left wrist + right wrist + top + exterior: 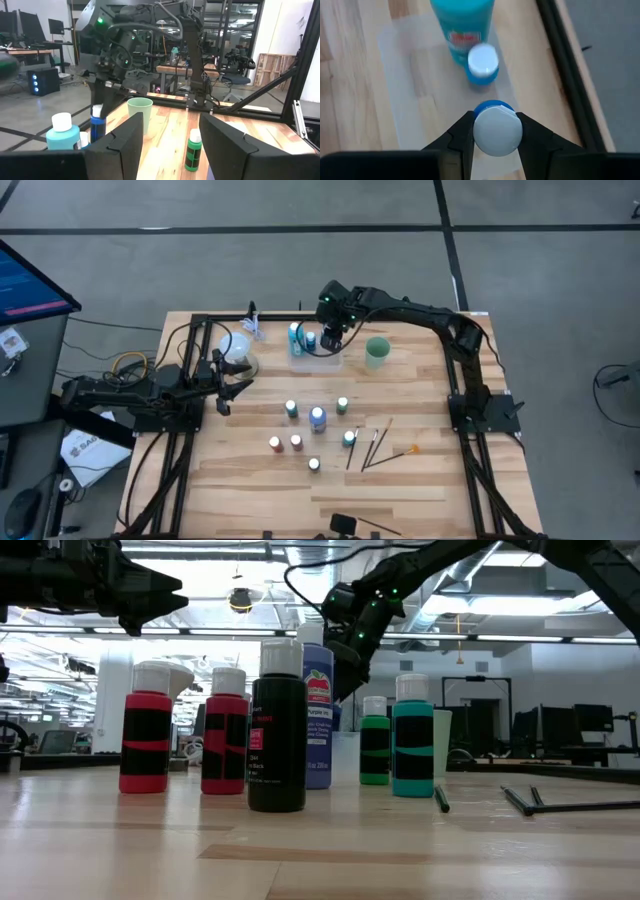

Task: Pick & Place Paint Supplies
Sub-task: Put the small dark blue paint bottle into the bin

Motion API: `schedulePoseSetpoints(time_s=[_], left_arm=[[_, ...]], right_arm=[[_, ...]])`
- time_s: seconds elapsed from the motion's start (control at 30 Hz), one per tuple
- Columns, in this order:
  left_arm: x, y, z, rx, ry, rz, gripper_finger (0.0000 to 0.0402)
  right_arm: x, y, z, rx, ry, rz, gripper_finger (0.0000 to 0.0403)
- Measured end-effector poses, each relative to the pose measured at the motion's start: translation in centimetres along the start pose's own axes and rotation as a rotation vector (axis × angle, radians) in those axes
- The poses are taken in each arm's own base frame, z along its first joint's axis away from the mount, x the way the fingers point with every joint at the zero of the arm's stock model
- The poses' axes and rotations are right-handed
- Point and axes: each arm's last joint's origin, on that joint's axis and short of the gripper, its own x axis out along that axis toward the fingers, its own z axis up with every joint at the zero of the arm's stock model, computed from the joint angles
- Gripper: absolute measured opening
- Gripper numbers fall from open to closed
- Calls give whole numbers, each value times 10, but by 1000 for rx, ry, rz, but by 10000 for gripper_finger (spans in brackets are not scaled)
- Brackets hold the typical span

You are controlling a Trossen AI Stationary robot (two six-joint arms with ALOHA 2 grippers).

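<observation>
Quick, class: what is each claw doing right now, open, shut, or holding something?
Left claw: open, holding nothing.
Right claw: shut on a blue bottle by its white cap, over the tray.

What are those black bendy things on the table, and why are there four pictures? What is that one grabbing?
They are two robot arms, each ending in two fingers for picking things up. One picture looks down from above, one looks across from table height, and the other two come from little cameras on each arm's wrist.

On the wooden table stand small white-capped paint bottles, and a few thin brushes lie beside them. At the back are a green cup and a clear tray with two bottles already in it.

The right gripper has its fingers squeezed on a blue bottle, just above the tray. The left gripper waits on the left side, fingers open, holding nothing.
</observation>
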Motion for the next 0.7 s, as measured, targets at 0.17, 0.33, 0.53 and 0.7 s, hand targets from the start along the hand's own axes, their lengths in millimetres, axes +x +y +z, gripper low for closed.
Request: schedulePoseSetpoints(time_s=[0.17, 0.33, 0.53, 0.7], left_arm=[[0, 0, 0, 0, 0, 0, 177], [0, 0, 0, 0, 0, 0, 177], [0, 0, 0, 0, 0, 0, 177], [1, 0, -1, 2, 7, 2, 177]], right_arm=[[-2, -4, 4, -1, -46, 3, 109], [7, -3, 3, -1, -33, 11, 109], [25, -2, 0, 2, -9, 35, 109], [33, -4, -3, 9, 10, 41, 109]])
